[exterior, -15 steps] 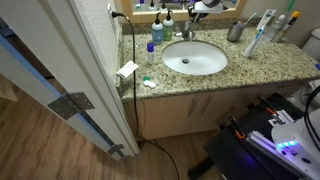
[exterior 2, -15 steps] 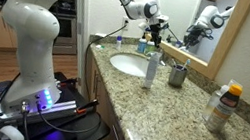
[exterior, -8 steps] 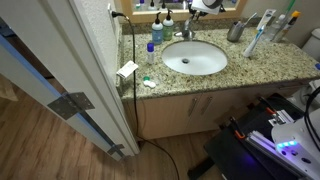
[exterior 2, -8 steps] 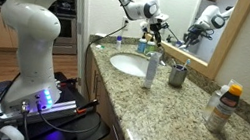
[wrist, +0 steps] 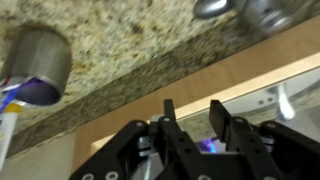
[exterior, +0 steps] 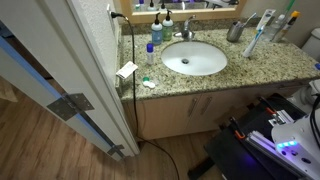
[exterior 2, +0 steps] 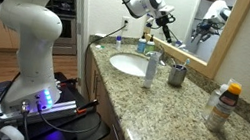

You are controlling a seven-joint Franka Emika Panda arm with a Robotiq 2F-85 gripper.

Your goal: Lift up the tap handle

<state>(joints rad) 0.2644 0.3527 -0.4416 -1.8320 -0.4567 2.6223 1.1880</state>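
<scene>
The small chrome faucet (exterior: 186, 32) stands behind the white oval basin (exterior: 195, 58), with the tap handle (exterior: 188, 22) as a short silver lever on top. In an exterior view my gripper (exterior 2: 157, 21) hangs just above the faucet, in front of the mirror. It is out of the frame in the exterior view from above. In the wrist view my gripper (wrist: 193, 112) is open with nothing between the fingers. Blurred chrome shapes (wrist: 222, 7) at the top edge are probably the faucet. I cannot tell the lever's angle.
Bottles stand beside the basin. A metal cup (exterior 2: 177, 75) (wrist: 35, 62) and a white tube (exterior 2: 151, 68) stand on the granite counter (exterior: 250, 68). The wood-framed mirror (exterior 2: 199, 60) is right behind the faucet. A door (exterior: 60, 80) stands beside the vanity.
My gripper has moved up and away from the faucet. It has left the top of the exterior view from above. The objects on the counter have not moved.
</scene>
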